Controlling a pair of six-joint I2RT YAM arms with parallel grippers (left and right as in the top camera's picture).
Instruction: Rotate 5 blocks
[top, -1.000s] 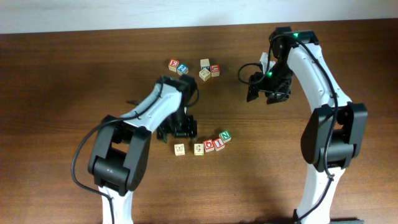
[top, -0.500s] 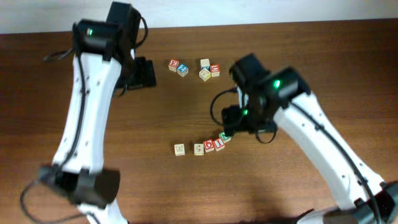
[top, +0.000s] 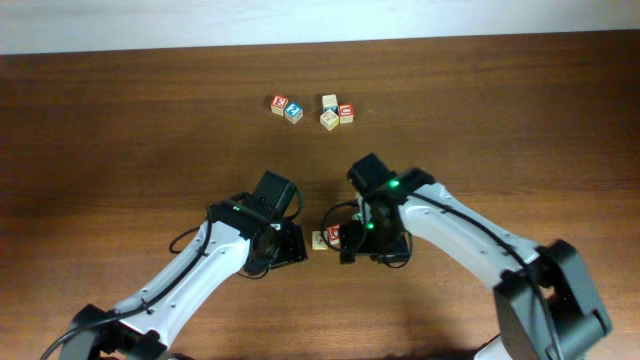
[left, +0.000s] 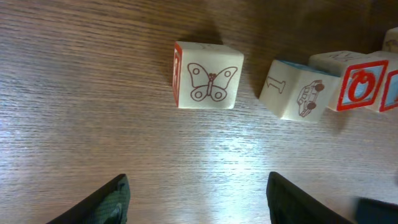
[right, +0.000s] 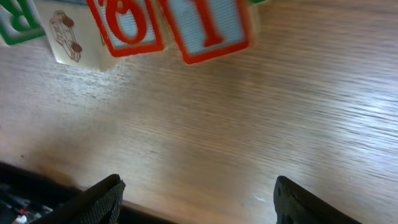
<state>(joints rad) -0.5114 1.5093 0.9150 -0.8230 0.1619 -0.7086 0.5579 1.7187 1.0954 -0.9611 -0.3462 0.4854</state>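
In the left wrist view a pale cube with a butterfly drawing (left: 208, 76) stands alone on the wood. To its right runs a row: a cube with a car and a "1" (left: 295, 93), then a red-framed "O" cube (left: 360, 87). My left gripper (left: 199, 202) is open, short of the butterfly cube, holding nothing. The right wrist view shows the car cube (right: 68, 37), the red "O" (right: 127, 22) and a red "1" cube (right: 211, 25) along its top edge. My right gripper (right: 199, 200) is open over bare wood. From overhead, both grippers hide most of the row; one tan block (top: 321, 240) shows between them.
A green-framed letter cube (right: 15, 18) sits at the end of the row. A separate cluster lies at the back of the table: a red cube (top: 279, 103), a blue-faced cube (top: 293, 112), and a yellowish cube (top: 329, 120) among others. The table's far edge (top: 320, 45) meets a white wall.
My left arm swung from the back left down to the row's left end. My right gripper slid left and nearer, over the row's right end.
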